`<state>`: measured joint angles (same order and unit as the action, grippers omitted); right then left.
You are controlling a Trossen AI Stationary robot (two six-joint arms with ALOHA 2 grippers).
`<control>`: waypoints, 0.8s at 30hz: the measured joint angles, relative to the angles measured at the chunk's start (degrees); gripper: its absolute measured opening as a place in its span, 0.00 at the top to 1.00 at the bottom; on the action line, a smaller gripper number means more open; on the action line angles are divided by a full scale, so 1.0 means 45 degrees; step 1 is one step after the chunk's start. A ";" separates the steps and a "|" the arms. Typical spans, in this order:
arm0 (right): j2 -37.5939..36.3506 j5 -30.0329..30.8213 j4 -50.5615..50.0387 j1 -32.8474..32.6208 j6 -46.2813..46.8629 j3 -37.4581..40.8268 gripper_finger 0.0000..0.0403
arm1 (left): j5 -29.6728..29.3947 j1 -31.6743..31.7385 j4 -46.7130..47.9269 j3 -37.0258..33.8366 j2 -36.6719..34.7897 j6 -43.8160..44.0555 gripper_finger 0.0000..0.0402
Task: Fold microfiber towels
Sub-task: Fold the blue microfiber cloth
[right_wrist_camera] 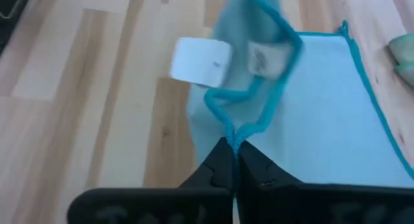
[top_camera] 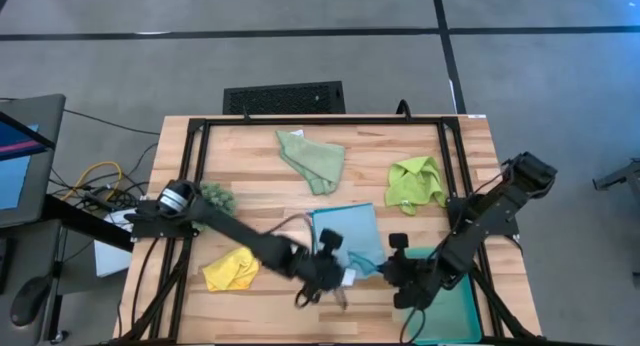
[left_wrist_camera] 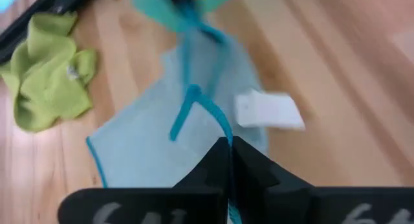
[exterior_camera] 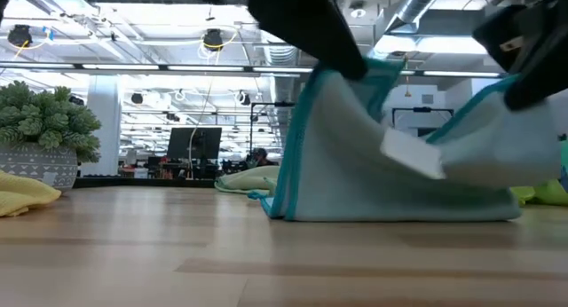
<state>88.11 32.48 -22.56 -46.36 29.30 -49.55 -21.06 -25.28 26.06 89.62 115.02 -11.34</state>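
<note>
Light blue towel [top_camera: 348,231], near edge pinched up in both grippers' closed fingers, left [top_camera: 335,271] and right [top_camera: 392,274].

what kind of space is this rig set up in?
Likely an open-plan office or lab floor. The low view shows exposed ceiling ducts, rows of strip lights and a monitor at desks behind the wooden table. The high view shows grey carpet tiles around it.

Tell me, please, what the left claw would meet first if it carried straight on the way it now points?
Probably the light blue towel it is already shut on, which spreads out just ahead of the left claw. Beyond that lies the lime green towel, though depth is hard to judge.
</note>
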 joint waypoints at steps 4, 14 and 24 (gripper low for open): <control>0.0148 -0.0060 0.0295 -0.0492 0.0059 0.0003 0.94 | -0.1281 -0.1134 -0.0148 -0.0513 0.0005 0.0258 1.00; 0.0517 -0.2195 0.2659 -0.0442 -0.1437 -0.0002 0.95 | -0.0765 -0.2836 -0.1827 -0.1694 -0.0146 0.1393 1.00; 0.0449 0.0182 0.1234 0.0660 -0.0557 0.0003 0.96 | -0.5242 -0.2467 -0.1759 -0.3624 -0.1072 0.3502 1.00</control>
<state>90.13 33.30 -17.01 -43.39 26.79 -49.54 -44.65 -36.38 18.14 73.31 110.20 4.42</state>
